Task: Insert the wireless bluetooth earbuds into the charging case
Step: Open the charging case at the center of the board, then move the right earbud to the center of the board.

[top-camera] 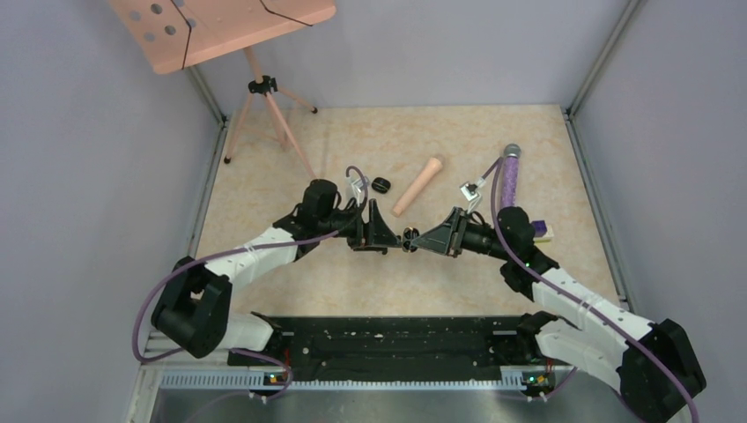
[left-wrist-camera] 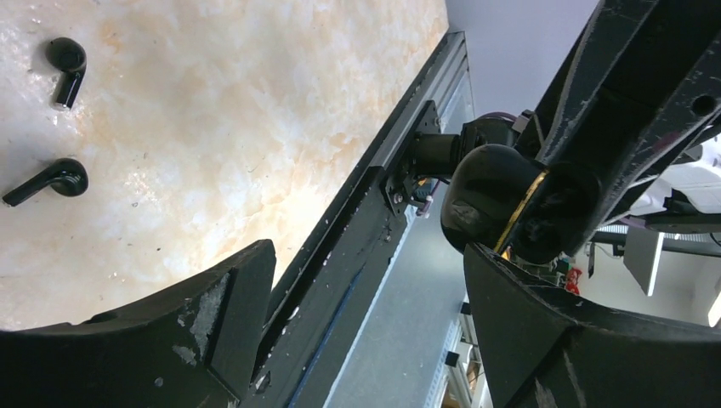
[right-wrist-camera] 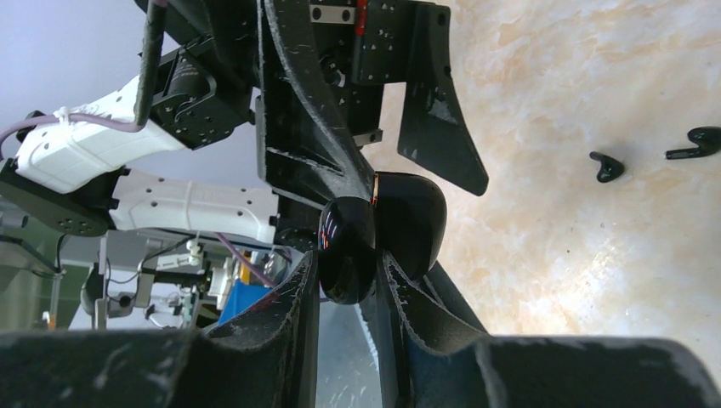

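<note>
The charging case (right-wrist-camera: pixel 344 242) is a glossy black pebble with a thin gold seam. My right gripper (right-wrist-camera: pixel 349 263) is shut on one half of it, and the other half (right-wrist-camera: pixel 417 221) bulges out beside the fingers. In the top view the case (top-camera: pixel 408 236) hangs above the table between both arms. My left gripper (left-wrist-camera: pixel 366 255) is open, and the case (left-wrist-camera: pixel 489 200) sits just past one fingertip (left-wrist-camera: pixel 510 280). Two earbuds lie loose on the table (left-wrist-camera: pixel 255 102): one earbud (left-wrist-camera: pixel 66 61) and the other earbud (left-wrist-camera: pixel 53 178), also seen as earbuds (right-wrist-camera: pixel 605 166) from the right wrist.
A black rounded lump (top-camera: pixel 380 185) and a peach cylinder (top-camera: pixel 418 185) lie behind the grippers. A purple-handled tool (top-camera: pixel 510 174) and a small purple-and-white cube (top-camera: pixel 543 231) are at the right. A tripod (top-camera: pixel 264 106) with a peach board stands back left. A black rail (top-camera: pixel 388 339) runs along the near edge.
</note>
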